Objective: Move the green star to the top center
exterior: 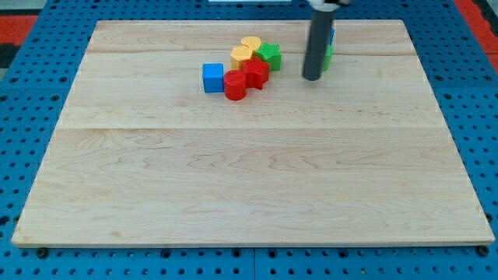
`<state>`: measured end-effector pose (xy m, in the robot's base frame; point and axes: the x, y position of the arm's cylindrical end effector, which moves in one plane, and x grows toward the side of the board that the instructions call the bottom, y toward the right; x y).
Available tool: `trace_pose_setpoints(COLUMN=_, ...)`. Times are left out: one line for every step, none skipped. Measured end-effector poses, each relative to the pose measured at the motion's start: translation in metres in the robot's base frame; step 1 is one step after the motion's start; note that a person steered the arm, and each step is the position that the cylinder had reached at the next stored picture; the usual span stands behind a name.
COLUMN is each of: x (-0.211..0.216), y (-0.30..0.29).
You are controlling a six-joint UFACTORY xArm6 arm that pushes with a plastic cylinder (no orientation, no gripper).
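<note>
The green star (271, 55) lies near the view's top centre, at the right end of a tight cluster of blocks. My tip (312, 78) rests on the board about 50 pixels to the right of the green star and slightly lower, not touching it. The rod rises from there to the view's top edge. The star touches a red star-like block (255, 72) on its lower left and a yellow block (250, 44) on its upper left.
The cluster also holds a second yellow block (241, 56), a red cylinder (235, 85) and a blue cube (212, 78) at its left. Behind the rod, slivers of another green block (328, 57) and a blue block (332, 35) show. The wooden board (249, 179) sits on a blue pegboard.
</note>
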<state>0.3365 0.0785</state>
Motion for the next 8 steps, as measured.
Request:
trace_pose_setpoints(x=0.000, y=-0.003)
trace_pose_setpoints(x=-0.006, y=0.001)
trace_pose_setpoints(x=-0.007, y=0.002)
trace_pose_setpoints(x=-0.007, y=0.002)
trace_pose_setpoints(x=-0.007, y=-0.013)
trace_pose_setpoints(x=-0.020, y=-0.052)
trace_pose_setpoints(x=-0.032, y=-0.040)
trace_pose_setpoints(x=-0.034, y=-0.041)
